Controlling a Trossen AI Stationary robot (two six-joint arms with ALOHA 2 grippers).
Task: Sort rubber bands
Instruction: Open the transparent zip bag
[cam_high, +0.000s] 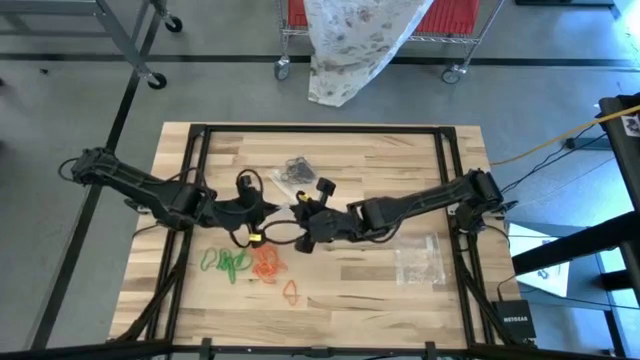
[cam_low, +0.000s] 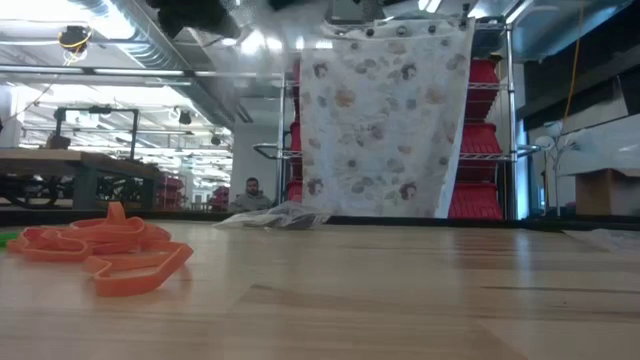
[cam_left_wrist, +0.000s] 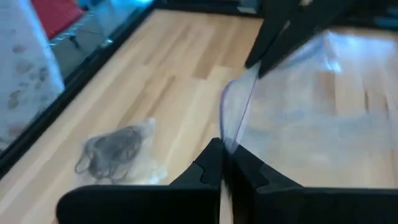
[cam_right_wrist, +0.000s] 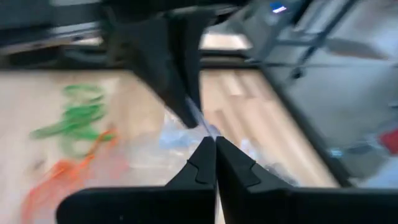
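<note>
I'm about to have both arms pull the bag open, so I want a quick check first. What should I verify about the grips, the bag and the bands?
1. Left pincer shut on the edge of the clear bag: ok.
2. Right pincer shut on the same bag, opposite the left: ok.
3. Bag mouth open between them: cannot tell.
4. Held bag empty: ok.
5. Green bands and orange bands bagged: not ok, both lie loose on the table.
6. Black bands bagged: ok, inside a second bag, clear of both arms.
</note>
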